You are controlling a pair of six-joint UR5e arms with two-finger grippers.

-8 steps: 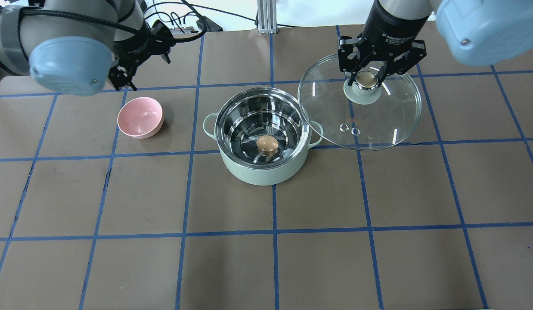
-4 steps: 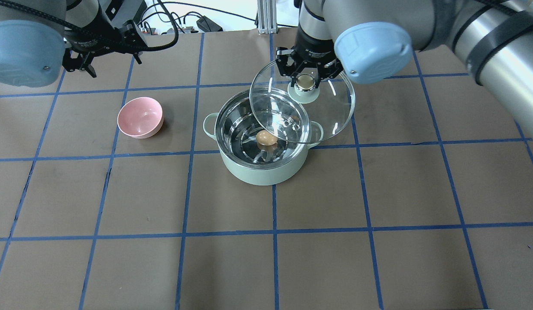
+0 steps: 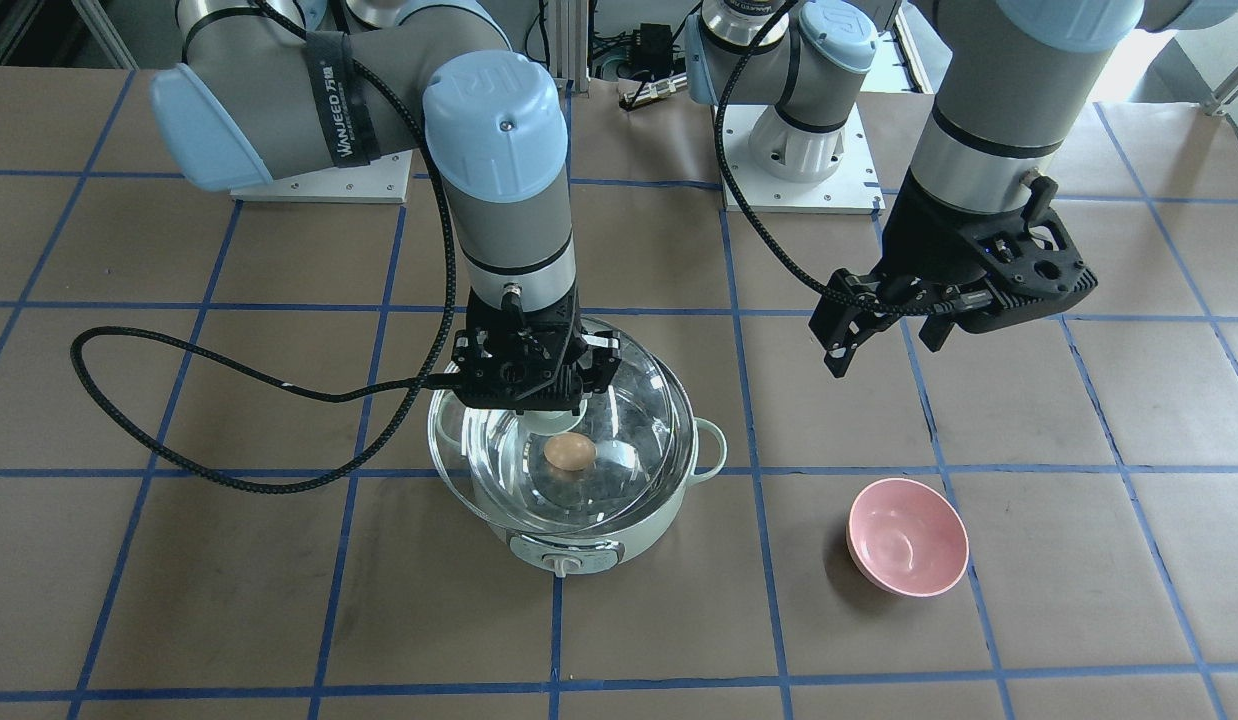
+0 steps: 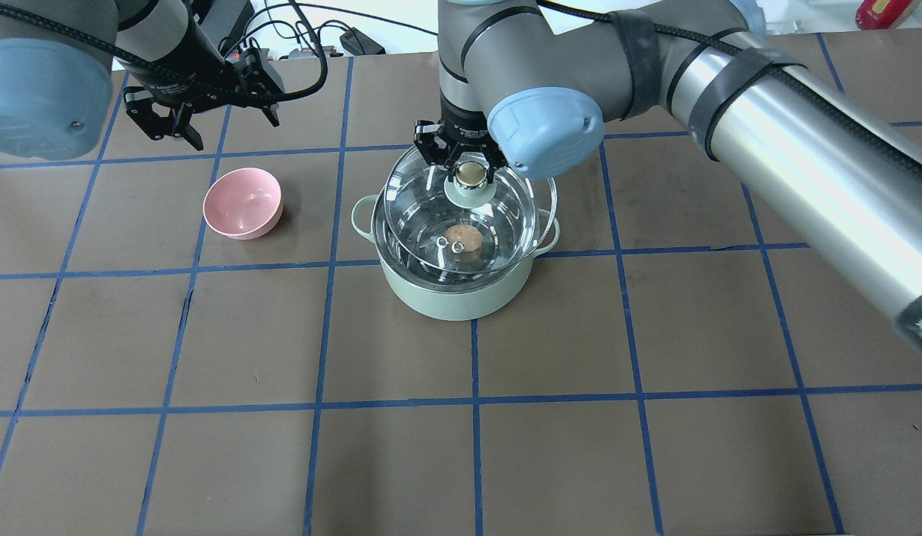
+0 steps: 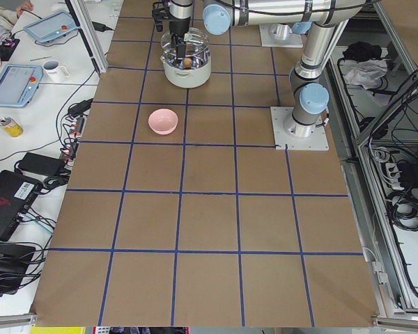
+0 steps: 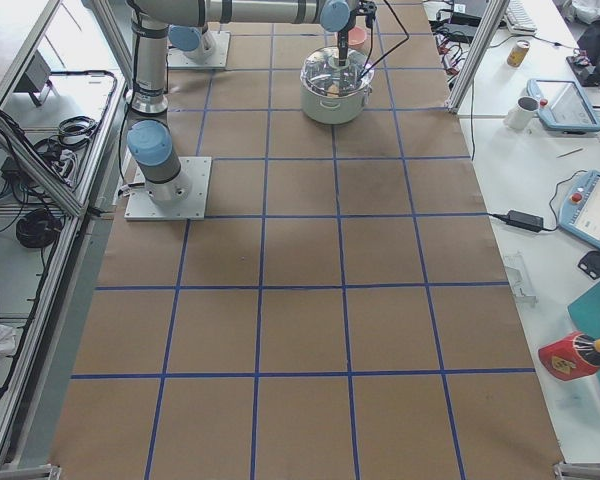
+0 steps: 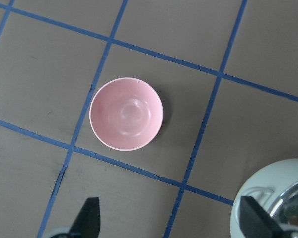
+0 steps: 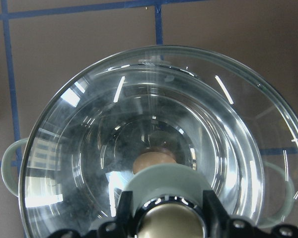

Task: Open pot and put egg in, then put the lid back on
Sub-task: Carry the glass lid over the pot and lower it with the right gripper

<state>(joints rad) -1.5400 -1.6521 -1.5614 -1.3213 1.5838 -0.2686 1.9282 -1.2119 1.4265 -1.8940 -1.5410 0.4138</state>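
The pale mint-green pot stands mid-table, with its dial towards the front-facing camera. The tan egg lies on its steel bottom and shows through the glass. My right gripper is shut on the beige knob of the clear glass lid. It holds the lid just above the pot's rim, shifted slightly back and right. My left gripper is open and empty, hovering behind the pink bowl.
A pink bowl sits empty to the pot's left and also shows in the left wrist view. Blue tape lines grid the brown table. The right arm's long forearm spans the table's right half.
My right gripper has carried the lid leftward from beside the pot to over it. My left gripper has shifted slightly behind the bowl.
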